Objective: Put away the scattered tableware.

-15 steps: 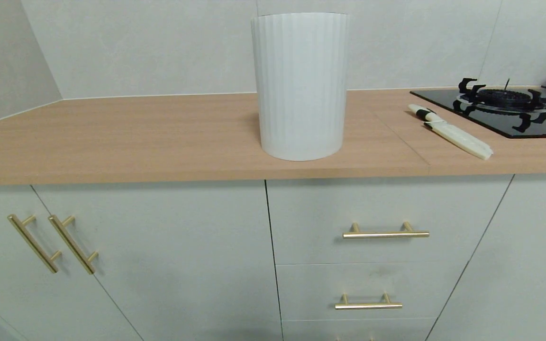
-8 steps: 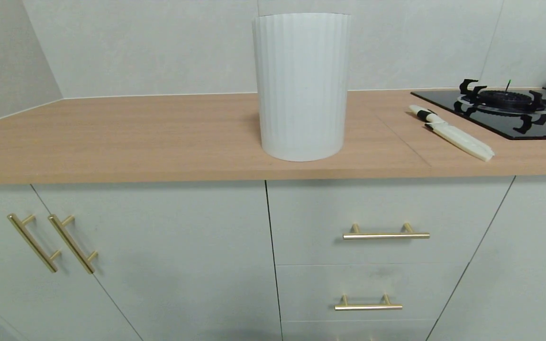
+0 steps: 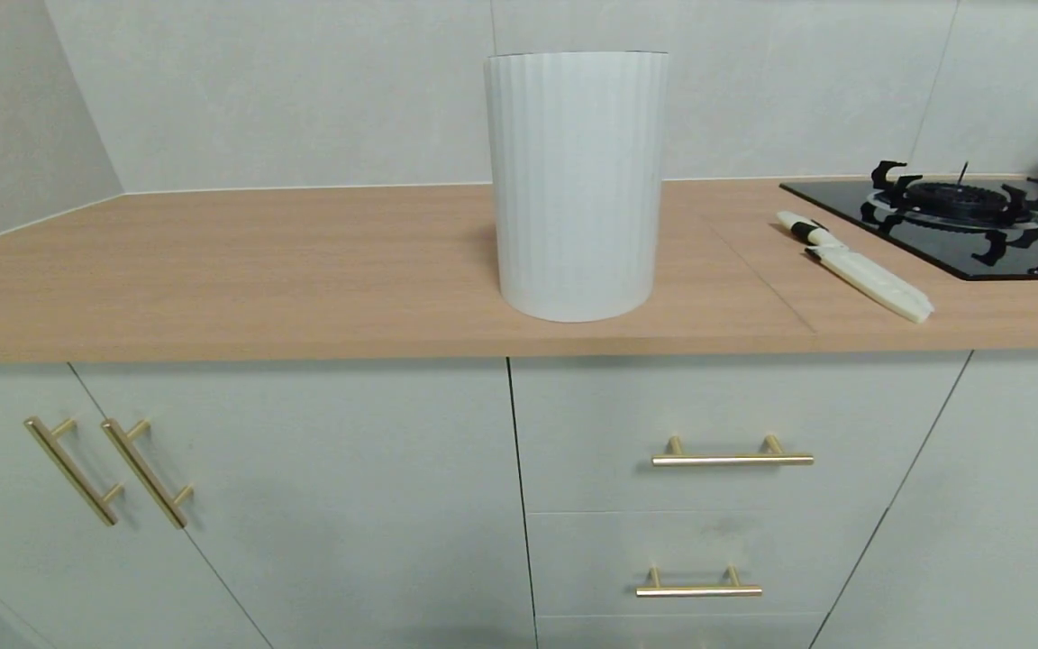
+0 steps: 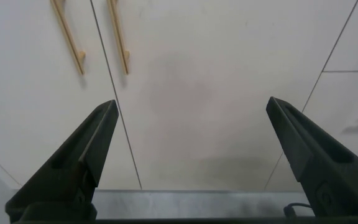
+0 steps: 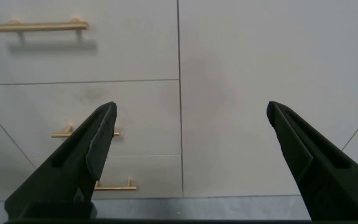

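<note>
Hold: nothing on either side of me.
Left gripper [image 4: 191, 102]: released. My two dark fingers [image 4: 82, 158] are spread wide with only pale cabinet front showing between them. It sits low and faces the cabinet doors [image 4: 197, 93]. A pair of slim gold door handles [image 4: 118, 34] runs side by side beyond one finger.
Right gripper [image 5: 191, 106]: released as well, with the fingers just as wide. It faces the drawers [image 5: 79, 106], whose gold drawer handles [image 5: 36, 27] are stacked one above another beyond one finger.
Cabinet fronts, from my head: the doors are to my left and the drawers to my right, all shut.
Countertop [image 3: 213, 270]: a wood-toned slab running across above the cabinets.
Ribbed white container [image 3: 576, 185]: tall and upright on the countertop close to its front edge, about over the seam where doors meet drawers. I cannot see inside it.
Knife [image 3: 852, 263]: lying flat on the countertop to my right of the container and well apart from it. Its pale blade end points towards the front edge. Its black-banded handle points back, just beside the corner of the hob.
Gas hob [image 3: 960, 203]: black glass with black pan supports, set into the countertop at my far right.
Tiled wall [image 3: 303, 90]: pale, behind everything.
</note>
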{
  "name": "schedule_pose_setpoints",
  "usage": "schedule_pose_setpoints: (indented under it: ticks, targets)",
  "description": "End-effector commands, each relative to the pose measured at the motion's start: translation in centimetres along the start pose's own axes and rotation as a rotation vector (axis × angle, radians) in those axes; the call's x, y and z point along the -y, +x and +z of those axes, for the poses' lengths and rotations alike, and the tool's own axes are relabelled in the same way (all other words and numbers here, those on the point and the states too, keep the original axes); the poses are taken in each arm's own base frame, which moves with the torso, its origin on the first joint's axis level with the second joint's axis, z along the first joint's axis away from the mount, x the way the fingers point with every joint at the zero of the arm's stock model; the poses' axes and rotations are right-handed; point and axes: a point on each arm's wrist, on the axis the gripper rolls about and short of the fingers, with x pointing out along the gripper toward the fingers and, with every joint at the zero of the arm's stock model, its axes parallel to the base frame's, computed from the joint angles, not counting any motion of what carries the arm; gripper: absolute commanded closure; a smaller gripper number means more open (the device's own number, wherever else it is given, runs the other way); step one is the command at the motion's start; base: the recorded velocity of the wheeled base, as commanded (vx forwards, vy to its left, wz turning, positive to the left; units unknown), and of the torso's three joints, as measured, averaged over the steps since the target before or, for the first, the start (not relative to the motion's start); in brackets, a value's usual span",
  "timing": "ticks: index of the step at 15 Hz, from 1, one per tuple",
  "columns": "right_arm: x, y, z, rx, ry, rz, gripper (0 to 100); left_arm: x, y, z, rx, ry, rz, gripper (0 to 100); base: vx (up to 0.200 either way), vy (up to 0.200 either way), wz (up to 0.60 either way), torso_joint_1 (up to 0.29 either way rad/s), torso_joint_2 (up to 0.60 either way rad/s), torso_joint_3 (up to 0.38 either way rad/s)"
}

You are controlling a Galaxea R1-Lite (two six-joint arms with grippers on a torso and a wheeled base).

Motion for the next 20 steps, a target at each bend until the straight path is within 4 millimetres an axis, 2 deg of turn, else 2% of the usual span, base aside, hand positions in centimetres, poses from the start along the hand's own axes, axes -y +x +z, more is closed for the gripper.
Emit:
schedule_pose_setpoints:
  ticks: [1, 10, 20]
  targets:
    - [0.0, 0.01, 0.0, -0.001, 0.0, -0.001, 0, 0.0, 0.01, -0.03, -0.003, 0.0, 0.001, 0, 0.0, 0.0, 0.0, 0.085, -0.07, -0.295]
    - [0.0, 0.01, 0.0, -0.001, 0.0, -0.001, 0, 0.0, 0.01, -0.03, -0.003, 0.0, 0.001, 0, 0.0, 0.0, 0.0, 0.142, -0.48, -0.306]
    - [0.0, 0.01, 0.0, -0.001, 0.0, -0.001, 0, 0.0, 0.01, -0.03, -0.003, -0.002, 0.001, 0, 0.0, 0.0, 0.0, 0.205, -0.49, -0.29]
